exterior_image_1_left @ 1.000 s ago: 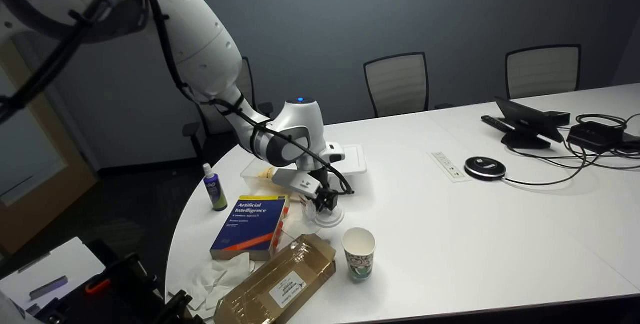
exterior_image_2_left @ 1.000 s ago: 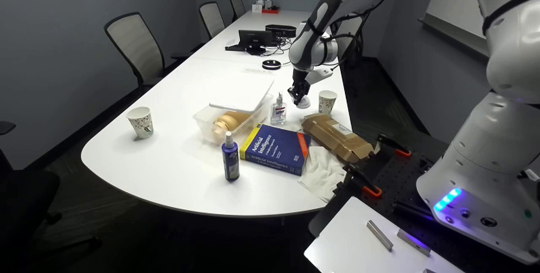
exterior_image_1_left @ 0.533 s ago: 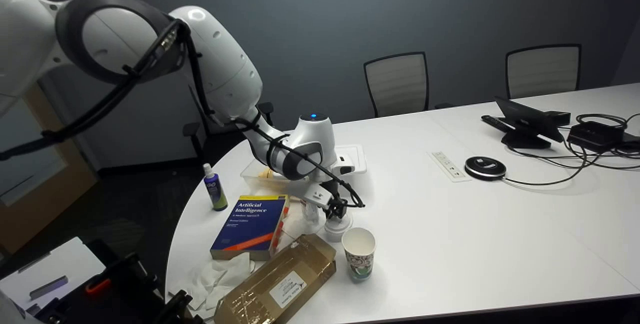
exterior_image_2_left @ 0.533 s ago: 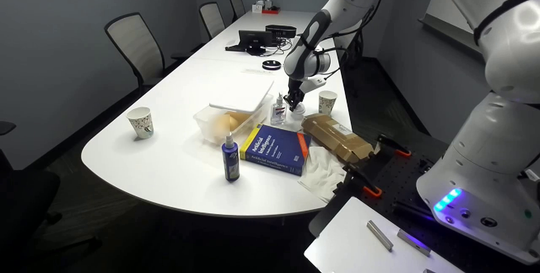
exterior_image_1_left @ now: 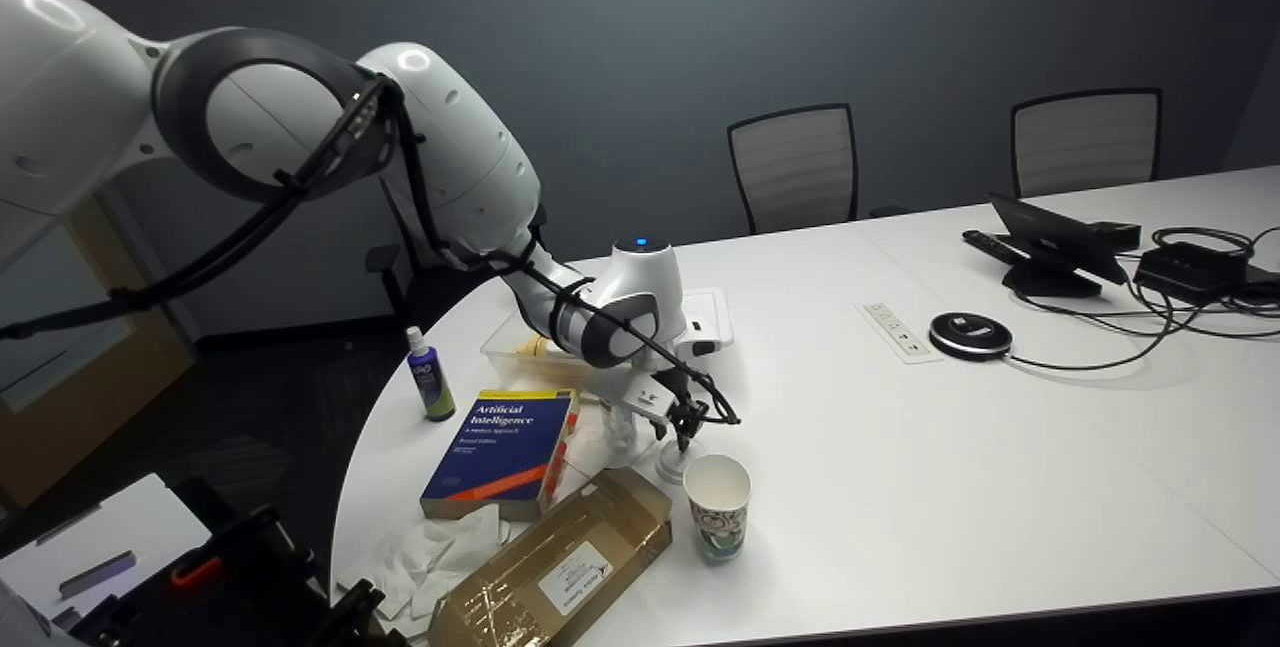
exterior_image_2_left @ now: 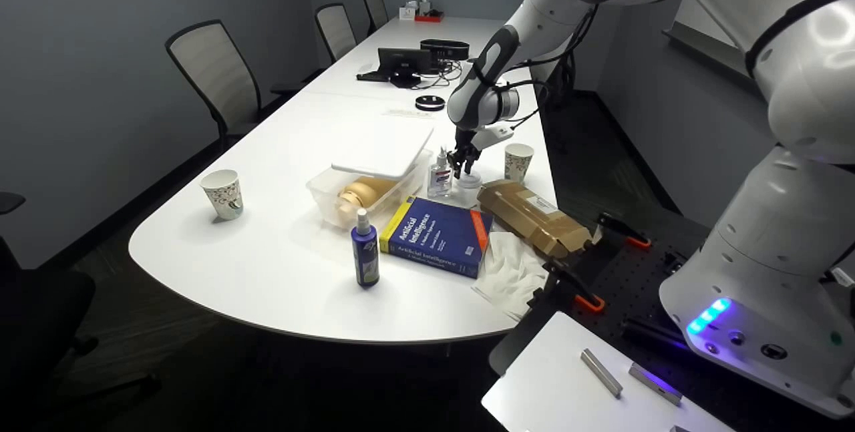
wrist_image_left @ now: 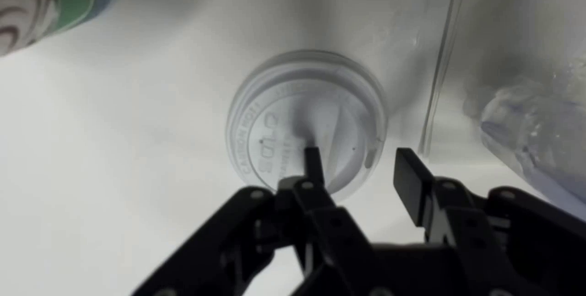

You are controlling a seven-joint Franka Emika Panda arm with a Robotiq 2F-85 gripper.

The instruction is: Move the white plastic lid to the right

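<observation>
The arm (exterior_image_1_left: 75,97) reaches out from its base (exterior_image_2_left: 755,265), bent at the elbow (exterior_image_1_left: 270,122), the forearm (exterior_image_1_left: 465,147) sloping down to the wrist (exterior_image_1_left: 650,277). The claw (wrist_image_left: 358,163) points downward, its two black fingers (wrist_image_left: 411,186) parted. Blue lights (exterior_image_2_left: 709,315) glow on base and wrist.

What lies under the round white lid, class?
White tabletop shows beside the round white lid, but whatever lies directly under it is covered and cannot be seen.
</observation>
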